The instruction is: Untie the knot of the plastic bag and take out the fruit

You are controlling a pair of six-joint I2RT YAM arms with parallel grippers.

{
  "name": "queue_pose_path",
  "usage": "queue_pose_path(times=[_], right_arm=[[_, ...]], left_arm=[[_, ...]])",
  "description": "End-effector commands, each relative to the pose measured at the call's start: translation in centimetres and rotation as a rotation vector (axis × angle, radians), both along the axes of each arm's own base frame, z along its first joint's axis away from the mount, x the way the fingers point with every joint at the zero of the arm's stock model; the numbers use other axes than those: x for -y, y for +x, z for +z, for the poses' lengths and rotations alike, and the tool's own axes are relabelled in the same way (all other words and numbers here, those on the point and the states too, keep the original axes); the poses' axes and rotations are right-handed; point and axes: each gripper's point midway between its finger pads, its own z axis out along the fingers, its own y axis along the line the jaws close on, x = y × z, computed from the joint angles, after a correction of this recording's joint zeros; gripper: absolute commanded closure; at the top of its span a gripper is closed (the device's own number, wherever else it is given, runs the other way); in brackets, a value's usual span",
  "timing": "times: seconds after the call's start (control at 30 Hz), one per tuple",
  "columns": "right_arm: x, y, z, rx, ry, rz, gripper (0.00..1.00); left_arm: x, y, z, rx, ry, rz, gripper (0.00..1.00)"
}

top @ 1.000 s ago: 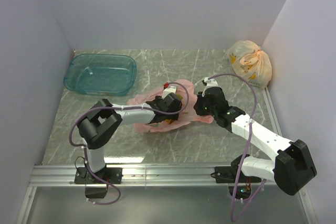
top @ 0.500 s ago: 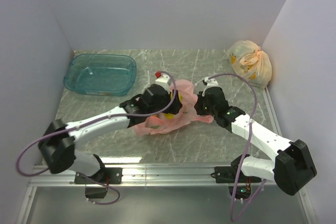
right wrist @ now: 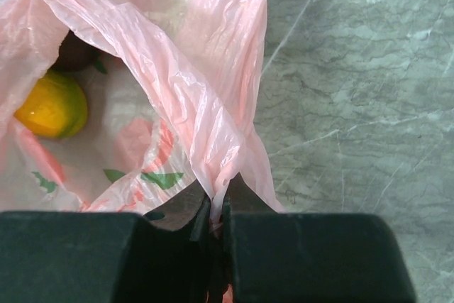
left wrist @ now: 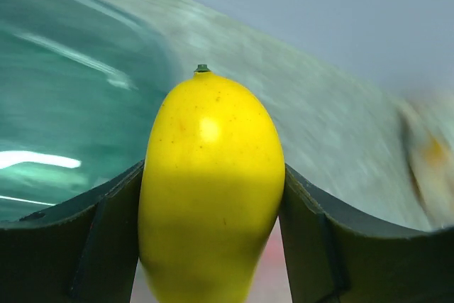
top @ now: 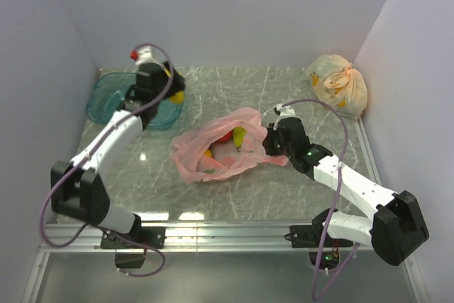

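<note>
The pink plastic bag point(top: 193, 155) lies open mid-table, with red point(top: 225, 136), yellow-green point(top: 240, 137) and orange point(top: 208, 152) fruit inside. My right gripper point(top: 267, 144) is at its right rim, shut on a pinch of pink plastic point(right wrist: 217, 175). In the right wrist view, an orange-yellow fruit point(right wrist: 53, 108) and a dark one point(right wrist: 73, 51) rest inside the bag. My left gripper point(top: 167, 90) is at the back left, shut on a yellow oblong fruit point(left wrist: 211, 189) above the teal tub point(top: 113, 101). Both fingers point(left wrist: 99, 239) press the fruit's sides.
A knotted pale yellow bag with orange print point(top: 339, 84) sits in the back right corner. White walls close the table at the left, back and right. The teal tub's wall point(left wrist: 57, 104) fills the left of the left wrist view.
My left arm has lifted the yellow fruit out of the pink bag and swung it back-left over the teal tub. The right gripper has stayed on the bag's rim.
</note>
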Motion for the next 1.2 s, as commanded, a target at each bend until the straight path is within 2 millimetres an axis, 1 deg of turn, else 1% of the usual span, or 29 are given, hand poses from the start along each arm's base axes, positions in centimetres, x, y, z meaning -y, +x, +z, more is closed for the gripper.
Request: queue_pose_path(times=[0.0,0.03,0.07,0.1,0.13,0.17,0.2,0.23,0.3,0.33,0.43,0.47,0.57,0.6,0.63,0.73,0.77,0.8,0.83,0.87,0.9,0.93,0.97,1.0,1.03,1.07,1.1,1.13,1.17], right_arm=[[-0.3,-0.1,1.4,0.056,0.028,0.017,0.92],[-0.3,-0.1,1.4,0.057,0.027,0.018,0.92],[-0.3,-0.1,1.4,0.057,0.027,0.02,0.92],[-0.3,-0.2,1.5,0.058,0.028,0.025,0.92],[-0.4,-0.2,1.5,0.059,0.029,0.026,0.92],[-0.5,-0.2,1.5,0.058,0.034,0.031,0.92],[-0.5,-0.2,1.6,0.06,0.037,0.034,0.92],[-0.6,-0.2,1.7,0.061,0.042,0.035,0.92],[-0.7,-0.3,1.9,0.064,0.048,0.041,0.92],[-0.8,-0.3,2.0,0.066,0.05,0.043,0.92],[-0.7,-0.3,1.9,0.067,0.045,0.044,0.92],[-0.7,-0.4,1.8,0.065,0.043,0.046,0.92],[-0.7,-0.5,1.7,0.069,0.042,0.051,0.91],[-0.7,-0.6,1.5,0.063,0.04,0.052,0.91],[-0.7,-0.5,1.4,0.061,0.04,0.052,0.91],[-0.7,-0.5,1.4,0.064,0.041,0.05,0.89],[-0.7,-0.4,1.5,0.067,0.042,0.049,0.88],[-0.7,-0.4,1.5,0.066,0.04,0.05,0.88],[-0.7,-0.4,1.4,0.067,0.039,0.049,0.88],[-0.7,-0.3,1.5,0.071,0.038,0.047,0.88],[-0.7,-0.2,1.7,0.075,0.037,0.045,0.88],[-0.7,-0.1,1.7,0.076,0.034,0.046,0.88],[-0.6,0.0,1.8,0.079,0.029,0.04,0.88],[-0.6,0.3,2.0,0.086,0.026,0.034,0.89],[-0.5,0.4,2.1,0.087,0.021,0.026,0.9],[-0.2,0.6,2.1,0.089,0.009,0.009,0.94],[-0.1,0.9,2.5,0.096,0.009,0.0,0.96],[0.0,1.0,2.5,0.094,0.004,-0.008,1.0],[0.0,1.1,2.7,0.097,0.006,-0.012,1.0]], left_arm=[[-8.2,3.7,-2.3,-0.103,-0.041,0.267,0.79],[-9.3,4.9,-4.6,-0.152,-0.031,0.296,0.78],[-11.2,5.6,-5.6,-0.177,-0.027,0.34,0.77],[-12.3,6.5,-5.6,-0.173,-0.016,0.367,0.76],[-13.1,7.4,-7.7,-0.213,0.008,0.391,0.72],[-14.6,7.9,-8.5,-0.23,0.022,0.428,0.7],[-15.3,8.5,-8.6,-0.239,0.026,0.446,0.67],[-15.7,9.1,-10.7,-0.28,0.03,0.451,0.64],[-16.9,9.8,-11.4,-0.292,0.031,0.473,0.56],[-17.3,10.0,-12.5,-0.311,0.043,0.486,0.46],[-17.8,10.1,-12.5,-0.308,0.068,0.495,0.21],[-17.8,10.1,-12.3,-0.308,0.067,0.493,0.09],[-17.9,9.5,-11.4,-0.303,0.065,0.497,0.01],[-17.8,9.2,-11.4,-0.303,0.067,0.492,0.01],[-17.8,8.9,-10.4,-0.285,0.062,0.489,0.01],[-17.1,8.3,-9.2,-0.273,0.057,0.451,0.01],[-16.6,7.3,-9.4,-0.315,0.063,0.437,0.01],[-15.9,7.0,-9.0,-0.321,0.061,0.411,0.01],[-15.0,6.4,-7.4,-0.295,0.06,0.39,0.01],[-12.7,5.5,-7.6,-0.298,0.073,0.34,0.01],[-11.5,4.6,-5.3,-0.245,0.077,0.317,0.01],[-10.1,4.0,-4.6,-0.22,0.083,0.288,0.02],[-7.0,2.8,-4.6,-0.214,0.099,0.219,0.03],[-5.3,1.7,-2.8,-0.173,0.092,0.171,0.04],[-3.8,1.0,-2.3,-0.158,0.1,0.132,0.05],[-0.8,-0.5,-2.4,-0.159,0.113,0.066,0.05],[0.5,-1.6,-2.5,-0.166,0.119,0.035,0.05],[2.0,-2.8,-1.8,-0.155,0.108,-0.014,0.05],[4.3,-4.2,-1.9,-0.162,0.107,-0.073,0.06]])
